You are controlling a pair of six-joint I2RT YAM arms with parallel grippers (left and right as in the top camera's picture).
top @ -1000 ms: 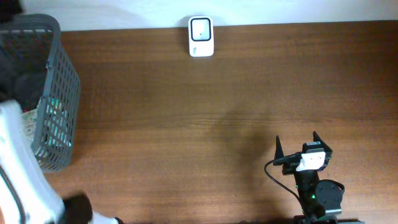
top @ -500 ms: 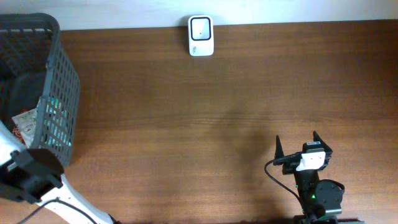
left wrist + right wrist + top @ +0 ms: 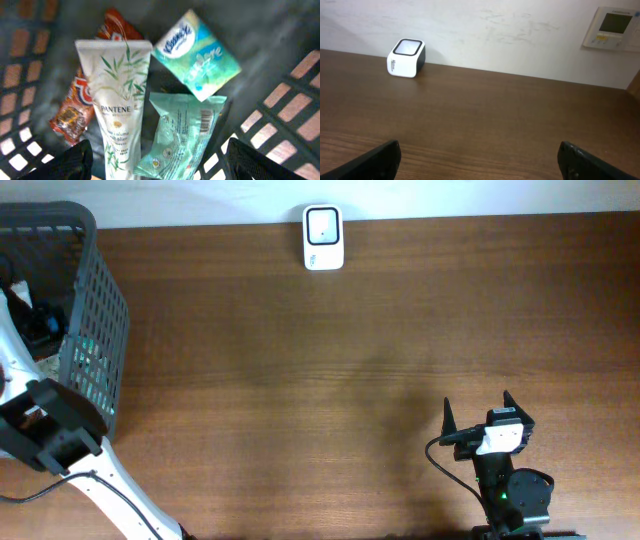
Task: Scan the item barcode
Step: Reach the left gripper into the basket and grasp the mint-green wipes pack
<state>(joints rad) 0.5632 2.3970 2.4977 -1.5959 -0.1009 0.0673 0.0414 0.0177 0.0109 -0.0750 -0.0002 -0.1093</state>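
My left gripper (image 3: 159, 161) hangs open inside the grey basket (image 3: 98, 300), its two dark fingers (image 3: 70, 162) wide apart. Between and below them lie a white Pantene tube (image 3: 117, 105) and a teal wipes pack (image 3: 182, 132) with a printed barcode. A Kleenex tissue pack (image 3: 197, 52) and a red snack wrapper (image 3: 75, 107) lie beside them. Nothing is gripped. The white scanner (image 3: 323, 238) stands at the table's far edge, also in the right wrist view as a scanner (image 3: 406, 58). My right gripper (image 3: 477, 410) rests open near the front right, holding nothing.
The left arm (image 3: 50, 435) reaches from the front left corner over the basket's rim. Basket walls (image 3: 285, 110) close in around the left gripper. A wall panel (image 3: 615, 27) hangs behind the table at the right.
The left arm has swung from the front left corner down into the basket. The right arm has not moved.
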